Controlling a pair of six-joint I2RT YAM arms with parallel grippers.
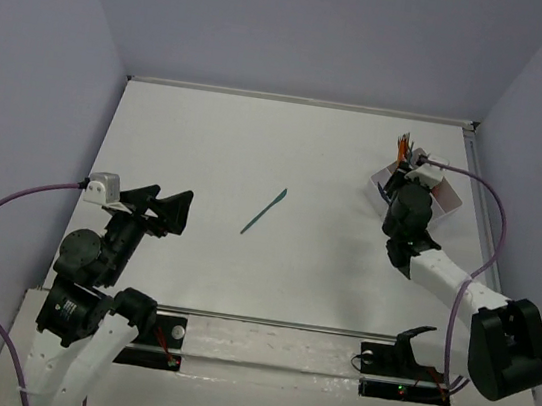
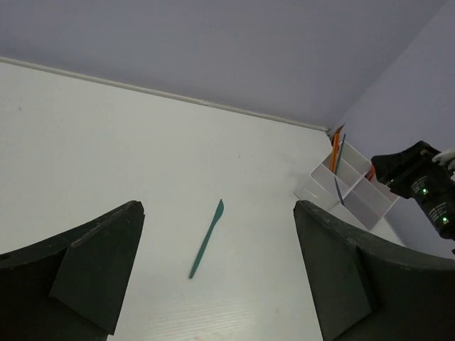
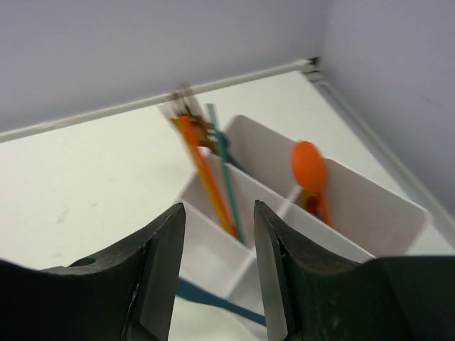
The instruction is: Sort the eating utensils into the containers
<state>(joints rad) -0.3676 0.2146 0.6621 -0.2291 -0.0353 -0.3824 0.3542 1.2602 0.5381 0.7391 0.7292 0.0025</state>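
A dark teal knife (image 1: 264,211) lies flat on the white table's middle; it also shows in the left wrist view (image 2: 206,239). My left gripper (image 1: 171,207) is open and empty, left of the knife, its fingers (image 2: 92,273) wide apart. The white divided tray (image 1: 446,194) stands at the far right, also in the left wrist view (image 2: 359,197). It holds orange and teal utensils (image 3: 210,167) and an orange spoon (image 3: 309,167). My right gripper (image 1: 408,178) hovers right over the tray (image 3: 370,206), open and empty, its fingers (image 3: 160,270) a little apart.
Purple cables (image 1: 496,220) run from both wrists. A raised rail (image 1: 296,98) marks the table's far edge, and grey walls close in the back and both sides. A clear strip (image 1: 264,323) crosses the near edge by the arm bases.
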